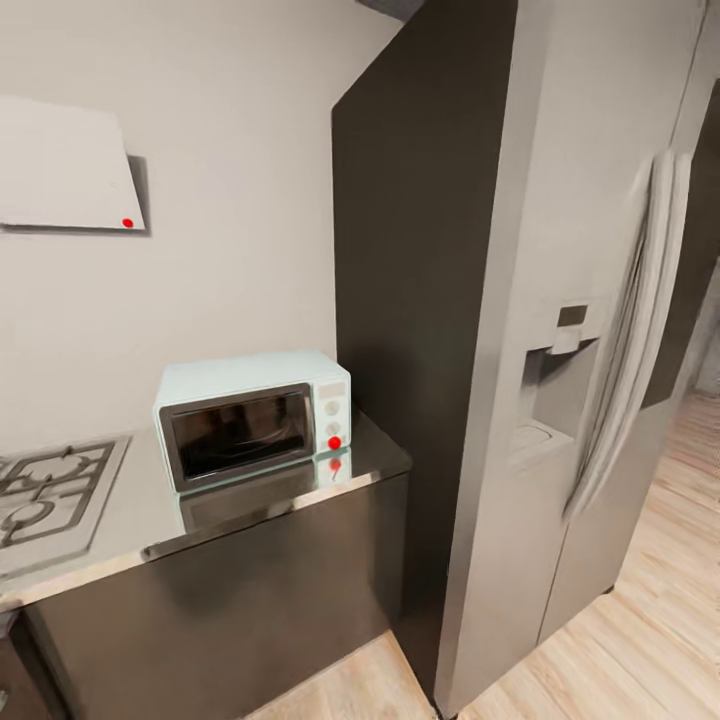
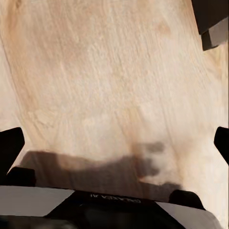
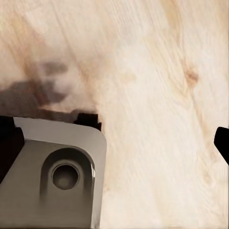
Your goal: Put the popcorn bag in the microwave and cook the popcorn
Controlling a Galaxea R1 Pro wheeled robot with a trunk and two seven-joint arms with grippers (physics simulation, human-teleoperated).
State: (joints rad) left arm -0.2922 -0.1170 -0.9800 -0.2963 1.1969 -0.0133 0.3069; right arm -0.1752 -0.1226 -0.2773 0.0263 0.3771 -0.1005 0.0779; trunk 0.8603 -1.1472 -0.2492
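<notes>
- A pale panel point(image 1: 65, 165) hung on the wall at far left, a red dot in its lower corner.
- Below it, a gas hob point(image 1: 50, 495) lay set into the grey glossy surface point(image 1: 130, 520), which topped dark cabinets.
- The microwave point(image 1: 255, 418) stood on that surface near its right end, against the wall, with its dark glass door closed and a red light lit at the foot of its knob panel (the light was mirrored in the gloss just in front).
- Just right of the surface rose a tall steel fridge point(image 1: 520, 330), its dark side facing the microwave, with a dispenser recess and long curved handles on its front.
- Pale wooden floor point(image 1: 640, 620) ran past the fridge.
- The left end effector point(image 2: 114, 143) hung over bare wood floor, its dark fingertips point(image 2: 10, 145) wide apart at the picture's edges, so it was released and empty.
- The right end effector point(image 3: 114, 138) also hung over floor beside a grey part, probably the robot's base point(image 3: 52, 176); its fingertips likewise stood well apart, holding nothing.
</notes>
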